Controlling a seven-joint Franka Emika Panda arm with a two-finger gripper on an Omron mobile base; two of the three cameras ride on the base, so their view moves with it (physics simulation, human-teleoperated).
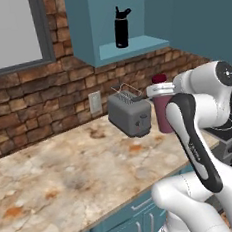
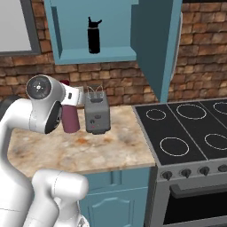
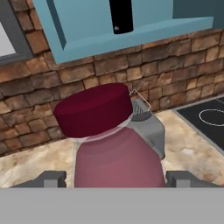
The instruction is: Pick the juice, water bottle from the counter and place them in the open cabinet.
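The juice, a maroon bottle with a round maroon cap, fills the hand view between my two fingertips. My gripper is open around the juice near its shoulder. From the base, the juice stands upright next to the toaster, its base close to the counter; whether it touches the stone I cannot tell. The black water bottle stands upright on the shelf of the open cabinet, above and behind the juice.
A grey toaster sits against the brick wall right beside the juice. A black stove top lies to the right of the counter. The cabinet's teal side panel hangs down near the stove. A window is at the left.
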